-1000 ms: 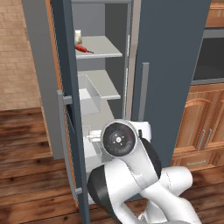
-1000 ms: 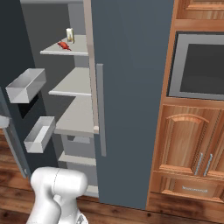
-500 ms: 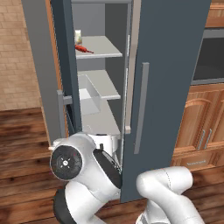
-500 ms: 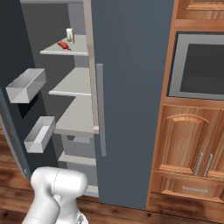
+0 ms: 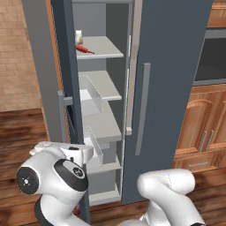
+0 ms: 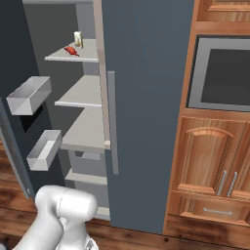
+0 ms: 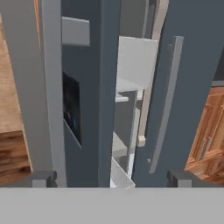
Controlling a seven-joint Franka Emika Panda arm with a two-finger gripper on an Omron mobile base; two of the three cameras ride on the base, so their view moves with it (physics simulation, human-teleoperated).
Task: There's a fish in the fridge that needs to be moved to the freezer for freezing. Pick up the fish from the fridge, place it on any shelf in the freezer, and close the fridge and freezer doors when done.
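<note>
A tall slate-grey side-by-side appliance fills the kitchen corner, its left door [image 5: 69, 84] swung wide and seen edge-on in the left base view, its right door [image 5: 170, 79] shut with a long grey bar handle [image 5: 142, 108]. The open compartment is the fridge [image 6: 85, 88], with light-grey shelves and clear bins [image 6: 28, 95] on the inside of its door. The freezer sits behind the closed right door, so its inside cannot be seen. Wooden cabinets [image 6: 210, 161] and a dark built-in oven [image 6: 222, 73] stand just to the right. The white arm [image 5: 53, 176] rises low in front of the open door. In the hand view the gripper [image 7: 111, 178] points at the door's edge (the black panel with blue lights [image 7: 72, 107] faces left), its two fingertips [image 7: 41, 178] spread wide apart and holding nothing. On the fridge's top shelf lie the small red fish [image 5: 84, 49] and a pale jar [image 5: 79, 36].
</note>
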